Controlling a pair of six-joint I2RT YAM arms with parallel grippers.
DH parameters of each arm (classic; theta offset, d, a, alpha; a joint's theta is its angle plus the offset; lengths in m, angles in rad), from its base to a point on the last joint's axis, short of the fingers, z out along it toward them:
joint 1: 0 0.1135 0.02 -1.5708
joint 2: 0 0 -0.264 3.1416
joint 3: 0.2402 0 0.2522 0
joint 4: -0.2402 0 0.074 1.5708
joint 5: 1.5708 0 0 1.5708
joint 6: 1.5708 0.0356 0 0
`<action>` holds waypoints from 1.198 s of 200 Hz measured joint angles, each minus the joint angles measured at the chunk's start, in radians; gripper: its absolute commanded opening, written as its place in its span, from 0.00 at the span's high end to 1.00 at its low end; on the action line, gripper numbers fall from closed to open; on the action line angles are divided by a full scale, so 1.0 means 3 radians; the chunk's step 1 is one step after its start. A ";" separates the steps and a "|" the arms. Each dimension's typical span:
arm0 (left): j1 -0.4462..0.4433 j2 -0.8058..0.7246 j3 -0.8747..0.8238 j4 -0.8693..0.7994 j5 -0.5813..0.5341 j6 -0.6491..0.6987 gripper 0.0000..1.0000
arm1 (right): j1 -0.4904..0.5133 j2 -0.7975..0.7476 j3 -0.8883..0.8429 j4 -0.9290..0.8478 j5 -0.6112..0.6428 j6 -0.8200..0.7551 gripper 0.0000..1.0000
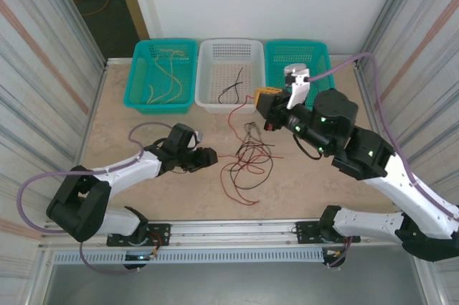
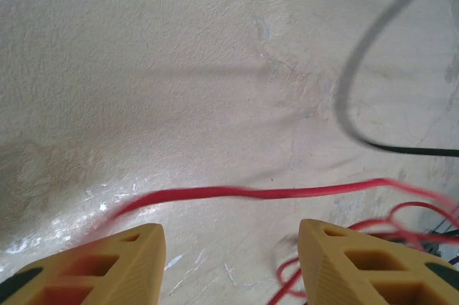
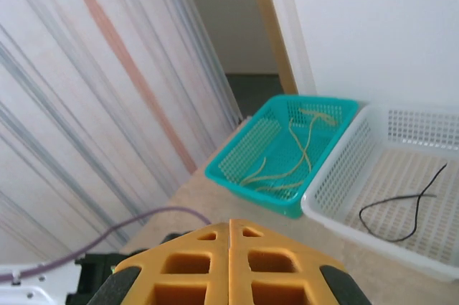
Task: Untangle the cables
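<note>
The left gripper [image 1: 210, 157] is lying low over the table [image 1: 143, 115], pointing right at the tangle [image 1: 249, 160] of red and black cables sprawling mid-table, just beside its tip. In its wrist view the two yellow fingers [image 2: 107, 262] are standing well apart with nothing between them. Just beyond them a red strand [image 2: 287, 192] is running left to right across the tabletop. A dark strand [image 2: 351, 104] is looping farther off, blurred.

The right gripper [image 1: 262, 97] is hanging raised at the near right corner of the white basket [image 1: 204, 75]. In its wrist view the pads [image 3: 193, 262] are pressing flat together along one seam. From above, a red cable [image 1: 240, 109] is climbing from the far side of the tangle up to those fingers, so they are looking clamped on it. The pinch itself is too small to see.

Three baskets are sitting in a row along the far edge. The left basket [image 1: 133, 79] is teal and is holding loose yellow cables [image 1: 171, 79]. The white basket in the middle is holding a single black cable [image 1: 231, 91], curled near its centre. The right basket [image 1: 276, 57], also teal, is partly hiding behind the right arm, and I cannot tell what is in it.
</note>
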 measured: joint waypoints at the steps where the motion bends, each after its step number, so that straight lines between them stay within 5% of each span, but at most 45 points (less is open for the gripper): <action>1: 0.0000 0.0001 0.0000 0.0001 0.0000 0.0000 0.48 | -0.0010 -0.0008 0.0005 0.0003 -0.0008 0.0000 1.00; 29: -0.0006 -0.0018 -0.0029 0.0111 0.0062 -0.0025 0.45 | -0.0144 -0.0131 0.0020 0.0024 -0.0088 0.0000 1.00; 54: -0.0080 -0.0322 -0.0173 0.0356 0.0103 -0.0078 0.30 | -0.0205 -0.0175 0.0020 0.0024 -0.0132 0.0010 1.00; 97: -0.0563 -0.1189 -0.0201 0.0806 0.0031 0.0203 0.15 | -0.0239 -0.0160 0.0017 0.0031 -0.0249 0.0042 1.00; 183: -0.0715 -0.0548 -0.0017 0.0922 -0.0140 0.0487 0.24 | -0.0239 -0.0106 0.0033 0.0210 -0.0698 0.0267 1.00; 239: -0.0745 -0.0048 0.0064 0.0927 -0.0320 0.0538 0.52 | -0.0239 -0.0111 0.0280 0.0327 -0.0833 0.0277 1.00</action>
